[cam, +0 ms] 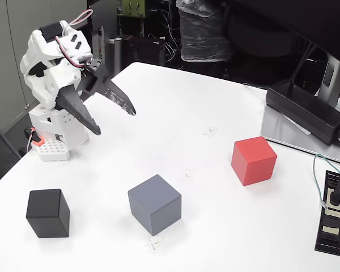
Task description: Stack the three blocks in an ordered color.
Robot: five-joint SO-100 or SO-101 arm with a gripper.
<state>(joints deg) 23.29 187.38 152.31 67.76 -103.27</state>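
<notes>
White table (pixel 175 113); dark cluttered room behind.

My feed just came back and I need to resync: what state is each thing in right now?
Gripper: jaws open, empty, raised above the table at the left.
Black block: on the table, standing alone, unstacked.
Grey block: on the table, alone, unstacked.
Red block: on the table, alone, unstacked.
Power brick: lying on the grey monitor base.
Power strip: one plug inserted.
</notes>
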